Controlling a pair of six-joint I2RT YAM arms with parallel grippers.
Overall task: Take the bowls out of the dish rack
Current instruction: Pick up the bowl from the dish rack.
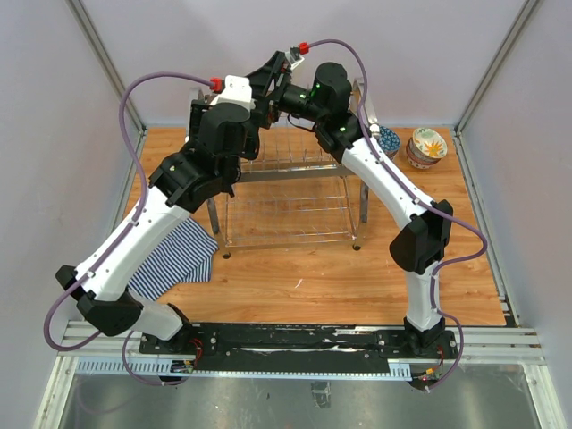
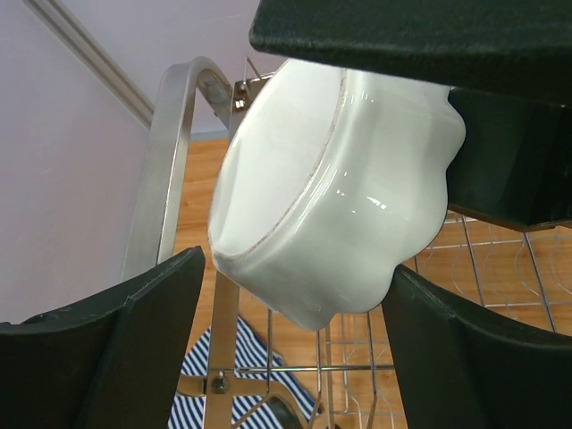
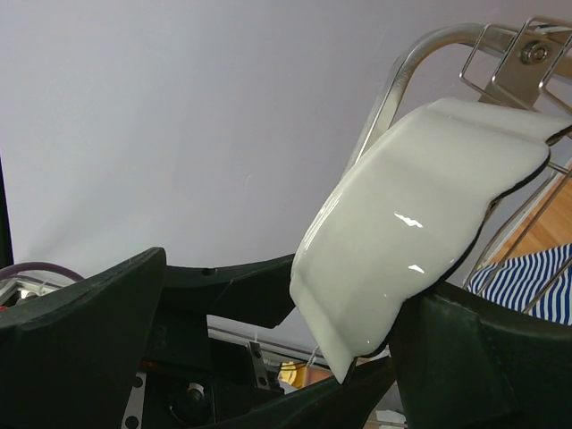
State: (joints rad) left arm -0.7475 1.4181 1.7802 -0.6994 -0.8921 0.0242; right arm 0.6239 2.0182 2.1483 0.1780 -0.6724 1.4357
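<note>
Left arm [image 1: 134,246] and right arm [image 1: 384,179]: glossy white shells on the long links, bulky matte black housings [image 1: 420,241] at the joints. One purple cable [image 1: 134,147] looped outside each arm and ended in a red connector [image 1: 215,85] near the wrist. Green lights [image 1: 315,90] glowed on the right wrist housing. Both bases sat on a black plate [image 1: 295,338]. Left tool [image 2: 297,264] and right tool [image 3: 290,277]: broad, matte black fingers [image 2: 107,357].

Bright even light, glare on bowl [image 2: 357,201]

A wooden tabletop [image 1: 304,286] is enclosed on three sides by plain pale lilac walls [image 1: 161,45], framed by slanted metal posts [image 1: 100,58].
</note>
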